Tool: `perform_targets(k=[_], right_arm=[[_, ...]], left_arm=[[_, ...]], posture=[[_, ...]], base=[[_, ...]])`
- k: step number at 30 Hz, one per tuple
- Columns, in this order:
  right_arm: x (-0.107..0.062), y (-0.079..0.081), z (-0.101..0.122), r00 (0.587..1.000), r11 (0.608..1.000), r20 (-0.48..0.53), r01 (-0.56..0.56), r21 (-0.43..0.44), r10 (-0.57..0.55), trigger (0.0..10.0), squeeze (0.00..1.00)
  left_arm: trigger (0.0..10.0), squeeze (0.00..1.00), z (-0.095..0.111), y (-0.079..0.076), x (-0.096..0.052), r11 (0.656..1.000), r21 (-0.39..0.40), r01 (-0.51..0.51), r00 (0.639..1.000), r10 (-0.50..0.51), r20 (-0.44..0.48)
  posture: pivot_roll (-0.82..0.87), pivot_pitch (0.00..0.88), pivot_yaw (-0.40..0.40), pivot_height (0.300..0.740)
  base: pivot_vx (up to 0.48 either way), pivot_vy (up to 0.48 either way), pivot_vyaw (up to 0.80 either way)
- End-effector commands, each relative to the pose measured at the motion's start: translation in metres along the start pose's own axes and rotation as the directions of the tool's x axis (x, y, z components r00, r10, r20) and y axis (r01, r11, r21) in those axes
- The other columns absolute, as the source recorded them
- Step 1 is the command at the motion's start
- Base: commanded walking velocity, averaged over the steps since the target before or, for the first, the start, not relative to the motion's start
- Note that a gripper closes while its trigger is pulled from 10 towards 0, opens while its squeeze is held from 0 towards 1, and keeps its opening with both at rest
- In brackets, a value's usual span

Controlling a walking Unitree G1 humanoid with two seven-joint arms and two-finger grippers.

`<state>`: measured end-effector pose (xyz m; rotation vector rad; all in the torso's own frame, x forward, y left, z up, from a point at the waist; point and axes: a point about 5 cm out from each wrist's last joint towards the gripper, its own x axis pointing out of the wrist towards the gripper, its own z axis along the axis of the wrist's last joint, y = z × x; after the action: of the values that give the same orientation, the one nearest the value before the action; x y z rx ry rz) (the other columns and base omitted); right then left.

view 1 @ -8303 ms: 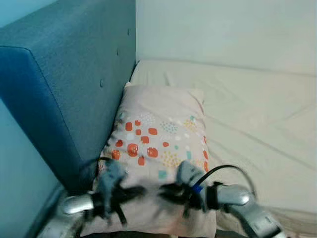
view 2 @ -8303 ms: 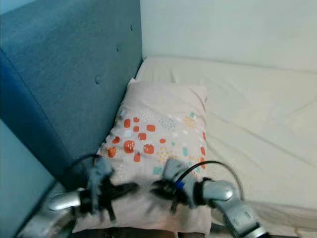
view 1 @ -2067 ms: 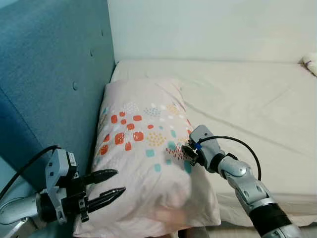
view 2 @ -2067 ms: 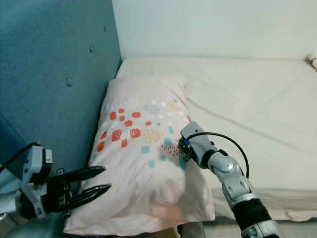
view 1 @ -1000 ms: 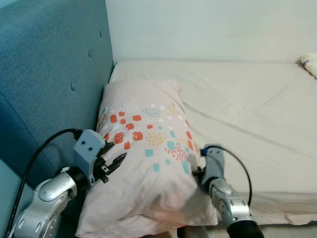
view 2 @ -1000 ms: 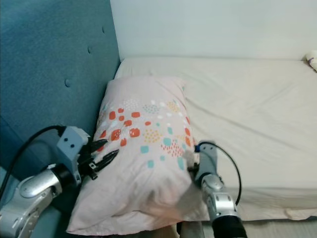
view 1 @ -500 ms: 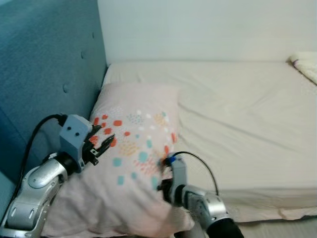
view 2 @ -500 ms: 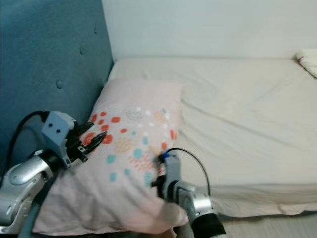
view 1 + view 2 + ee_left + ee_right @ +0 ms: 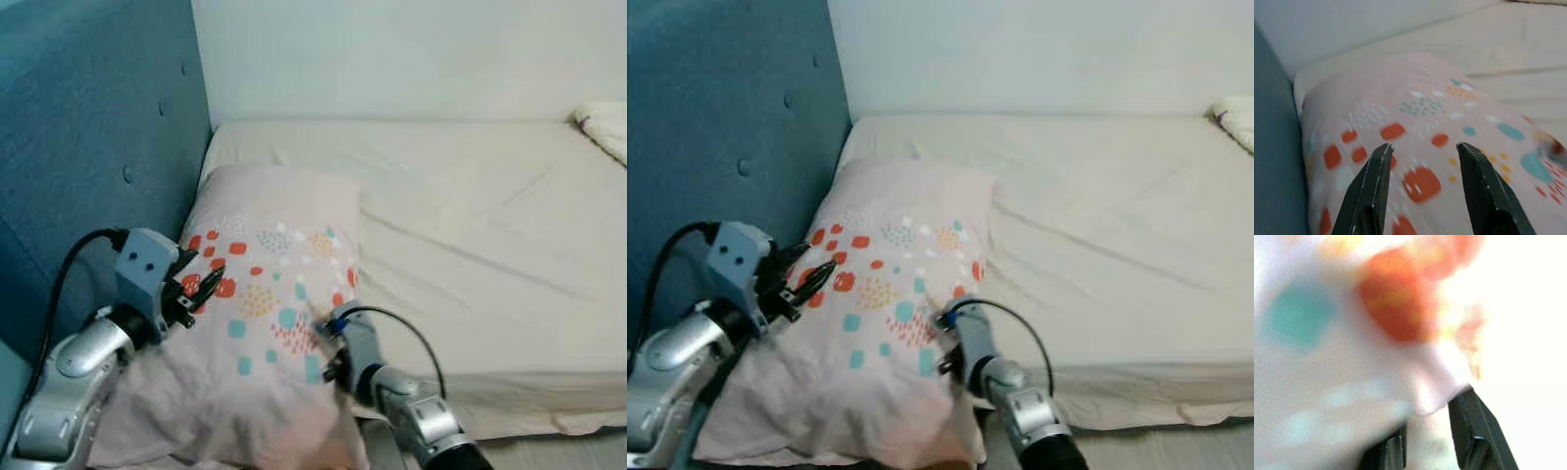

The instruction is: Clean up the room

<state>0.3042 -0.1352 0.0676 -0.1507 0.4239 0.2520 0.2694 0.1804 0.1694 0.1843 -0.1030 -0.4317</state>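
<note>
Two grippers on one pillow [image 9: 265,294], which lies at the head end of the bed [image 9: 470,235], its long edge right along the blue headboard [image 9: 88,147] and its near end hanging over the mattress edge. Loads of bare sheet to the right, out to a pale bundle [image 9: 602,122] in the far corner. Left gripper [image 9: 201,284] hovers at the pillow's left edge, fingers [image 9: 1371,191] spread, nothing in them. Right gripper [image 9: 942,345] is pressed into the right side, fingers [image 9: 1471,431] apart, not closed on the pillowcase. Compared with half a second ago, the pillow's far end has puffed up rounder.
</note>
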Motion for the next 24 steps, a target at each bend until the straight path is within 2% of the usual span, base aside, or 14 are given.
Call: perform_targets(k=[1, 3, 4, 5, 7, 11, 13, 14, 17, 21, 22, 23, 24], right_arm=[[-0.006, -0.03, 0.017, 0.981, 0.985, 0.094, 0.17, 0.016, -0.171, 10.0, 0.0], [-0.006, -0.03, 0.017, 0.981, 0.985, 0.094, 0.17, 0.016, -0.171, 10.0, 0.0], [-0.008, -0.044, 0.02, 0.967, 0.973, 0.107, 0.229, 0.028, -0.23, 10.0, 0.0], [-0.008, -0.044, 0.02, 0.967, 0.973, 0.107, 0.229, 0.028, -0.23, 10.0, 0.0], [-0.003, -0.063, 0.023, 0.948, 0.952, 0.095, 0.295, 0.085, -0.302, 10.0, 0.0], [0.003, -0.062, 0.032, 0.952, 0.957, 0.117, 0.269, 0.108, -0.281, 10.0, 0.0], [0.006, -0.038, 0.034, 0.984, 0.989, 0.119, 0.122, 0.079, -0.131, 10.0, 0.0], [0.007, -0.022, 0.028, 0.993, 0.996, 0.101, 0.058, 0.07, -0.065, 10.0, 0.0], [0.006, 0.003, 0.015, 0.998, 0.999, 0.068, -0.013, 0.051, 0.009, 10.0, 0.0], [0.005, 0.008, 0.013, 0.997, 0.998, 0.079, 0.004, 0.063, -0.009, 10.0, 0.0], [0.004, 0.007, 0.014, 0.995, 0.996, 0.096, 0.026, 0.081, -0.034, 10.0, 0.0], [0.003, 0.003, 0.015, 0.993, 0.989, 0.098, 0.056, 0.14, -0.07, 10.0, 0.0], [0.003, 0.003, 0.015, 0.993, 0.989, 0.098, 0.056, 0.14, -0.07, 10.0, 0.0]], left_arm=[[10.0, 0.0, -0.009, -0.004, 0.002, 1.0, -0.005, -0.019, 0.999, 0.019, -0.041], [10.0, 0.0, -0.009, -0.004, 0.002, 1.0, -0.005, -0.019, 0.999, 0.019, -0.041], [10.0, 0.0, -0.011, -0.005, 0.004, 1.0, -0.004, -0.027, 0.999, 0.027, -0.046], [10.0, 0.0, -0.011, -0.005, 0.004, 1.0, -0.004, -0.027, 0.999, 0.027, -0.046], [10.0, 0.0, -0.01, -0.002, 0.008, 0.999, -0.009, -0.053, 0.998, 0.053, -0.035], [10.0, 0.0, -0.007, 0.002, 0.009, 0.998, -0.012, -0.063, 0.998, 0.063, -0.024], [10.0, 0.0, -0.008, 0.007, 0.006, 0.997, 0.01, -0.075, 0.997, 0.075, -0.026], [10.0, 0.0, -0.009, 0.008, 0.005, 0.996, 0.028, -0.081, 0.996, 0.082, -0.03], [10.0, 0.0, -0.009, 0.009, 0.006, 0.995, 0.045, -0.088, 0.996, 0.089, -0.025], [10.0, 0.0, -0.005, 0.011, 0.008, 0.995, 0.034, -0.093, 0.996, 0.093, -0.007], [10.0, 0.0, -0.003, 0.013, 0.008, 0.995, 0.03, -0.099, 0.995, 0.099, 0.002], [10.0, 0.0, -0.001, 0.017, 0.008, 0.994, 0.019, -0.108, 0.994, 0.108, 0.011], [10.0, 0.0, -0.001, 0.017, 0.008, 0.994, 0.019, -0.108, 0.994, 0.108, 0.011]], posture=[[0.03, 0.063, -0.038, 0.583], [0.03, 0.063, -0.038, 0.583], [0.02, 0.065, -0.034, 0.583], [0.02, 0.065, -0.034, 0.583], [0.03, 0.065, -0.036, 0.583], [0.04, 0.063, -0.043, 0.583], [0.04, 0.061, -0.048, 0.583], [0.04, 0.061, -0.048, 0.583], [0.04, 0.054, -0.053, 0.583], [0.04, 0.053, -0.055, 0.583], [0.04, 0.053, -0.055, 0.583], [0.04, 0.048, -0.053, 0.583], [0.04, 0.048, -0.053, 0.583]], base=[[0.0, 0.0, 0.0], [0.0, 0.0, 0.0], [0.0, 0.0, 0.0], [0.0, 0.0, 0.0], [0.0, 0.0, 0.0], [0.0, 0.0, 0.0], [0.0, 0.0, 0.0], [0.0, 0.0, 0.0], [0.0, 0.0, 0.0], [0.0, 0.0, 0.0], [0.0, 0.0, 0.0], [0.0, 0.0, 0.0], [0.0, 0.0, 0.0]])
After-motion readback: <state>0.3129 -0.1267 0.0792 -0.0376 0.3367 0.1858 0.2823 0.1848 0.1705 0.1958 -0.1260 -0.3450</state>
